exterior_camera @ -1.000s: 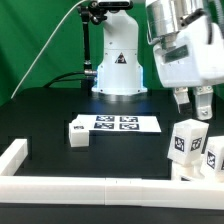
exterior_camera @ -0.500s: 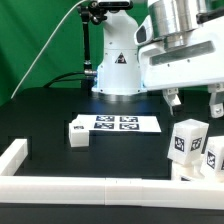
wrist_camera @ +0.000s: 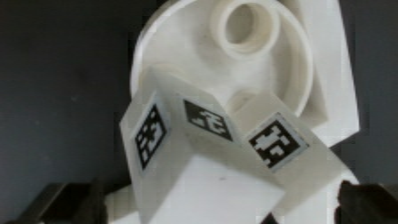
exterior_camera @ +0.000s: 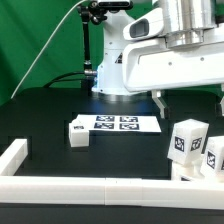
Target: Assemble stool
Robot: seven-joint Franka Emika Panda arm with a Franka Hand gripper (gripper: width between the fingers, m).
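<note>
Two white stool legs point(exterior_camera: 187, 140) point(exterior_camera: 212, 152) with black-and-white tags stand at the exterior view's right. My gripper point(exterior_camera: 190, 100) hangs just above them, open, its dark fingertips point(exterior_camera: 160, 101) spread wide. In the wrist view two tagged legs fill the space between the two fingers point(wrist_camera: 80, 200), which stand apart from their sides. Beyond them lies a white rounded stool part with a round hole point(wrist_camera: 246, 22), probably the seat. A smaller white tagged part point(exterior_camera: 78, 133) rests on the table at the left.
The marker board point(exterior_camera: 120, 123) lies flat at mid-table, in front of the robot's white base point(exterior_camera: 118, 62). A long white border rail point(exterior_camera: 100, 190) runs along the front edge and turns up the left side point(exterior_camera: 15, 155).
The gripper has turned about its vertical axis above the legs, so its fingers now show spread side by side. The jaws stayed open and the parts have not moved.
</note>
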